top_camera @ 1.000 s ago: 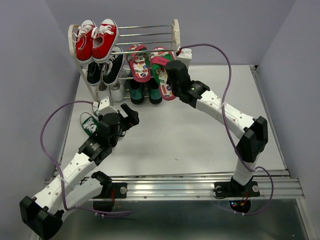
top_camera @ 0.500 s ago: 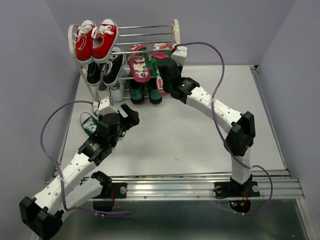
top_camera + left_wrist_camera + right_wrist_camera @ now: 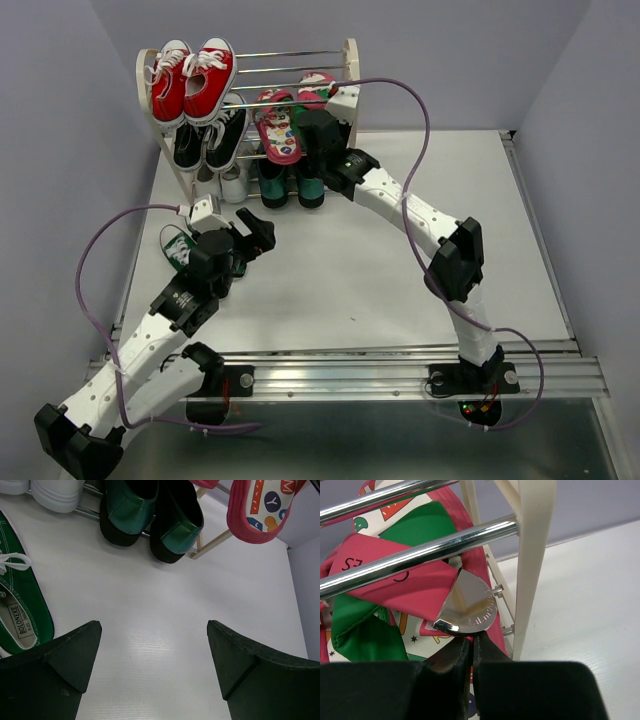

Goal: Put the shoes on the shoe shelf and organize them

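The shelf [image 3: 351, 62] stands at the far left of the worktop [image 3: 350, 270], against the back wall.

- Top tier, left half: the upper sneakers [image 3: 192, 82], side by side.
- Middle tier, left half, directly below them: the lower sneakers [image 3: 212, 138].
- Middle tier, right half: the left flip-flop [image 3: 277, 125], with the right flip-flop [image 3: 318, 84] just beside it and higher, next to the shelf's right side frame.
- Lowest level, right half: the loafers [image 3: 287, 185], beneath the flip-flops.

The right end effector [image 3: 471, 646] is clamped on the edge of the right flip-flop, behind two shelf rods. A loose sneaker [image 3: 176, 248] lies on the worktop in front of the shelf's left end. The left end effector [image 3: 257, 230] hangs spread wide to that sneaker's right, in front of the loafers.
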